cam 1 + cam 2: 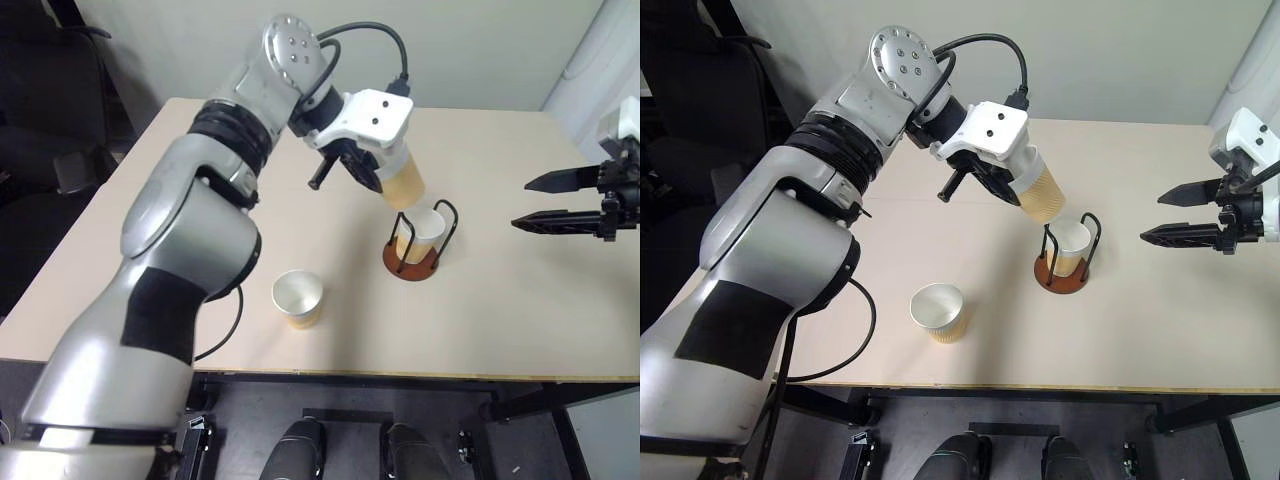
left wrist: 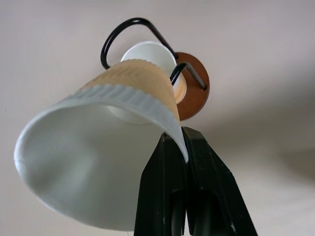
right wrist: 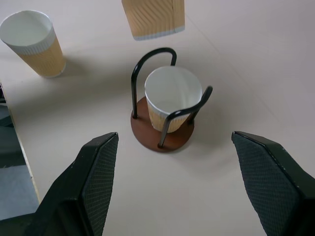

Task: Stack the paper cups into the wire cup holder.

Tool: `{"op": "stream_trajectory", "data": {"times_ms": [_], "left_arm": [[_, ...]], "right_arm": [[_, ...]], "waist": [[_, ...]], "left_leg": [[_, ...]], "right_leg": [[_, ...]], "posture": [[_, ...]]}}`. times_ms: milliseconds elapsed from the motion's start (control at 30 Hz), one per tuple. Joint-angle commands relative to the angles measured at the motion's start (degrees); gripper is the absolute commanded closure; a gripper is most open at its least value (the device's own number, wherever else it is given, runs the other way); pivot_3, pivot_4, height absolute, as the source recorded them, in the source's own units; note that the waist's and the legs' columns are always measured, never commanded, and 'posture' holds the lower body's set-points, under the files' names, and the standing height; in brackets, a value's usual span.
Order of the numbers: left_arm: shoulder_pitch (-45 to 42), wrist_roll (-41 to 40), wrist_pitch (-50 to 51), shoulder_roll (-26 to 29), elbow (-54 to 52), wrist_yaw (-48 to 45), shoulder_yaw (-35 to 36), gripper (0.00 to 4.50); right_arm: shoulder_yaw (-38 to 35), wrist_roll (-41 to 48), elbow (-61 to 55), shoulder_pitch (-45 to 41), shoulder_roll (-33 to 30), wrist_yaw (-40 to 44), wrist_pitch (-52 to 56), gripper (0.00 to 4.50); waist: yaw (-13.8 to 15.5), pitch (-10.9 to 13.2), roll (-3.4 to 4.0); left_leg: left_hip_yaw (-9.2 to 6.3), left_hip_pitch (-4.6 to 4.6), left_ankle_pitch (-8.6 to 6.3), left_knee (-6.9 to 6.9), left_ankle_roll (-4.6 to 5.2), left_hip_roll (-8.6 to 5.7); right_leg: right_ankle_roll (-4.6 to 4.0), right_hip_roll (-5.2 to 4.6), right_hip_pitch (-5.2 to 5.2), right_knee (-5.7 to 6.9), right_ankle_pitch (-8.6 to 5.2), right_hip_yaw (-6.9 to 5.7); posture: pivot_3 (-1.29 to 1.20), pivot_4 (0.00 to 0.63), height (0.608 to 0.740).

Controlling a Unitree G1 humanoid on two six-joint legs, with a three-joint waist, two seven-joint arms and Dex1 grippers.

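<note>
The loose paper cup stands upright on the counter at the near edge, well apart from the wire cup holder and on the left arm's side of it. The holder itself sits mid-counter with one cup already seated between its black wire loops, mouth up. Above the holder and a little toward the far-left side of it, the left gripper carries a third cup; its jaws are clenched on the cup's rim wall, one finger inside and one outside. That cup hangs tilted, base pointing down toward the seated cup, not yet touching it. The right gripper hovers to the right of the holder, jaws released and spread wide, holding nothing.

These cups look very light, thin-walled and easily crushed, and the ribbed outer sleeve likely gives some friction. A pinch on the rim wall, as here, suits nesting since it leaves the tapered body free to slide in. The light holder may tip or skid if the cup comes down off-centre or catches a wire loop, so the tilt probably wants levelling first.
</note>
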Motion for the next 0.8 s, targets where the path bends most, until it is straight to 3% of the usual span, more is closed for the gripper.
{"op": "stream_trajectory", "data": {"times_ms": [33, 500, 800], "left_arm": [[-1.4, -2.0, 0.0, -0.4, -1.7, -1.7, -0.9, 4.47], [-0.9, 2.3, -2.8, -4.0, 0.3, -1.7, 2.3, 4.47], [-0.2, 10.6, -5.9, -5.4, 1.8, -1.7, 6.7, 4.47]], "right_arm": [[-3.2, 0.9, -1.4, -0.4, -1.8, 0.0, 0.1, 0.74], [-3.7, 1.4, -2.4, -0.3, -1.9, -0.3, 0.8, 0.74], [-5.0, 2.0, -3.6, 1.1, -2.2, -1.1, 1.6, 0.74]], "waist": [[0.0, 0.0, 0.01], [0.2, 0.0, 0.01], [0.2, 0.0, 0.01]], "left_leg": [[-0.03, -0.01, 0.0, 0.04, 0.0, 0.03], [-0.07, -0.01, -0.18, 0.59, 0.22, 0.0], [-0.03, -0.01, -0.2, 0.63, 0.24, -0.01]], "right_leg": [[0.02, -0.05, 0.01, 0.01, 0.0, 0.06], [0.08, -0.05, 0.28, 0.0, -0.12, 0.06], [0.03, -0.06, 0.31, -0.01, -0.19, 0.1]], "posture": [[0.0, 0.15, 0.74], [0.0, 0.15, 0.74], [0.0, 0.15, 0.74]]}}
